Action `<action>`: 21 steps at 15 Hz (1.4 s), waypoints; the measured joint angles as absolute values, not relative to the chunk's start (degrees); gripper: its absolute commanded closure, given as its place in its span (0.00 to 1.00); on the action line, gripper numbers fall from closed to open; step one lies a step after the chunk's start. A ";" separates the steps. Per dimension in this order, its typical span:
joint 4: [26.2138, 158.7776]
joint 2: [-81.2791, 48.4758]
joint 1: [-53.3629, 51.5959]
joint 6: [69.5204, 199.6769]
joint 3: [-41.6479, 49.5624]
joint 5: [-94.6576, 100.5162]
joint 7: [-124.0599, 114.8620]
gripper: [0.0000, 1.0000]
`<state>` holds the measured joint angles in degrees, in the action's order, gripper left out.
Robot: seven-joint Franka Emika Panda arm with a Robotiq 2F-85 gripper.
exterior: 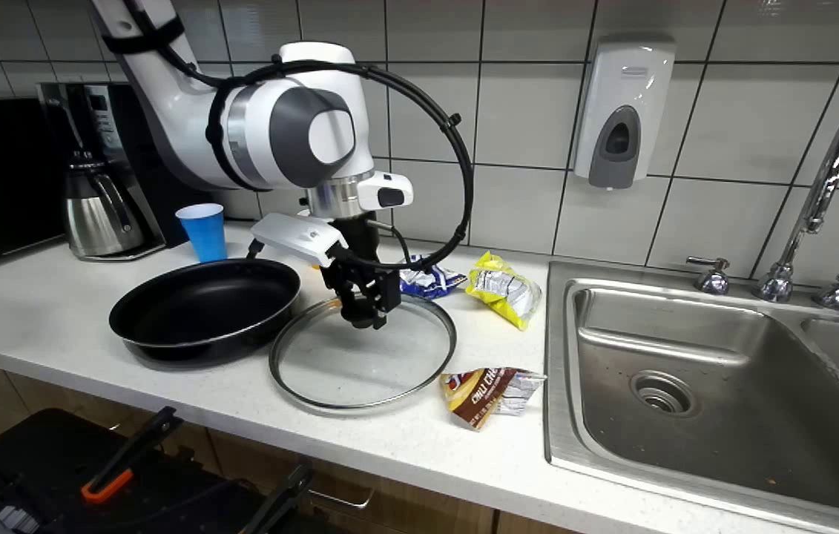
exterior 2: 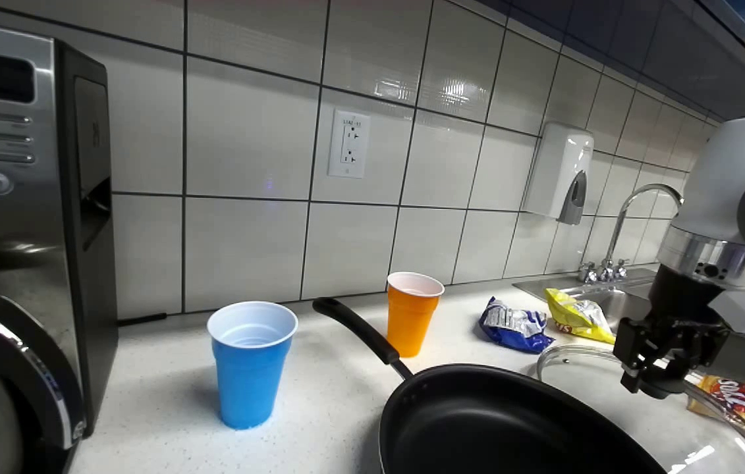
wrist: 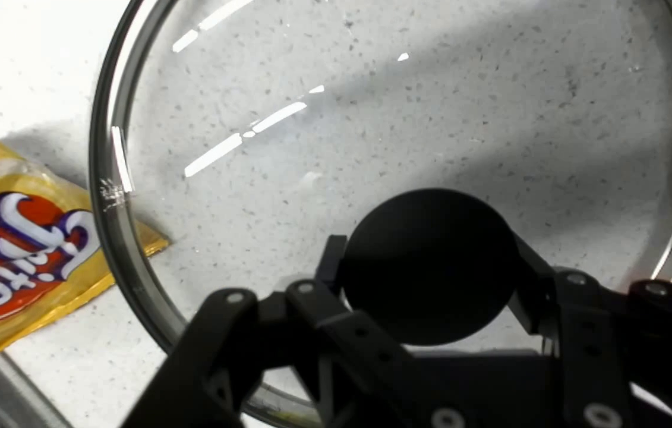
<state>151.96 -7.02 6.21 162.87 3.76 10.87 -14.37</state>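
Currently; gripper point(wrist: 431, 273) grasping black knob point(wrist: 431, 232) of glass lid point(wrist: 407, 131); frying pan point(exterior: 204, 304) just beside

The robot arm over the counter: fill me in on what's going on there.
The robot arm has its pincer closed around the black knob of a glass lid. The lid is beside an uncovered black pan; whether it rests on the counter or hangs slightly above it is hard to tell. A blue snack bag, a yellow snack bag and a Fritos bag lie nearby, and a blue cup stands near the pan.
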 measured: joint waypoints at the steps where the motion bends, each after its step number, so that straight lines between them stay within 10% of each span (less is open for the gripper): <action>1: 151.55 -7.60 6.05 162.89 3.82 10.33 -13.88 0.62; 5: 150.77 -9.49 5.65 163.23 3.90 8.25 -12.04 0.62; 6: 150.64 -9.79 5.63 163.35 3.91 7.85 -11.71 0.12; 9: 150.15 -9.93 5.55 163.48 3.92 6.25 -10.12 0.01; 21: 150.65 -0.19 3.73 163.34 3.86 4.05 -8.25 0.00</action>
